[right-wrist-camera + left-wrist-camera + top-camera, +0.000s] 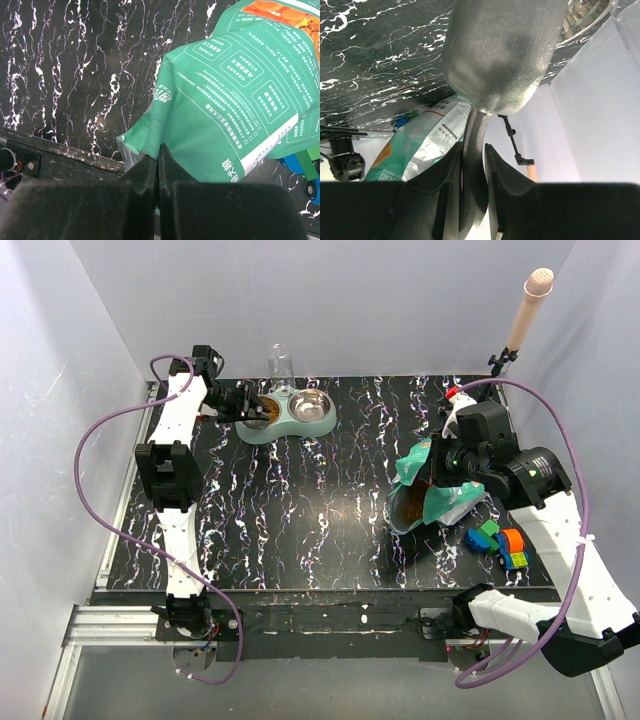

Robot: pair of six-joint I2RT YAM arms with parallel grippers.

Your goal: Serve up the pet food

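The left jaws are closed tight on the thin handle of the grey scoop (500, 55), pinching it from both sides. In the left wrist view only the rounded back of the scoop's cup shows, so I cannot tell whether it has pellets in it. The right jaws are shut flat on a folded edge of the teal-and-white bag (220, 115), holding its mouth up and open where it slumps on the right of the black marbled surface (300, 510). The pet food (404, 508) shows as a brown heap inside that open mouth. A smaller brown patch lies in the left cup of the mint-green double bowl (290, 432) at the back left, right where the scoop's tip hangs. The bowl's right cup (312, 406) looks bare steel. The step in hand looks like tipping a scoopful into the left cup. To do it well, the scoop's lip should stay inside the cup's rim and low over it, and the wrist should roll slowly so the pellets slide out rather than bounce onto the surface. The grip on the narrow handle must stay firm, since it could twist between the pads. The clear bottle (280, 362) just behind the bowl could be knocked on the way out. The right arm should hold the bag steady so its mouth stays open beside the toy blocks (497, 540).
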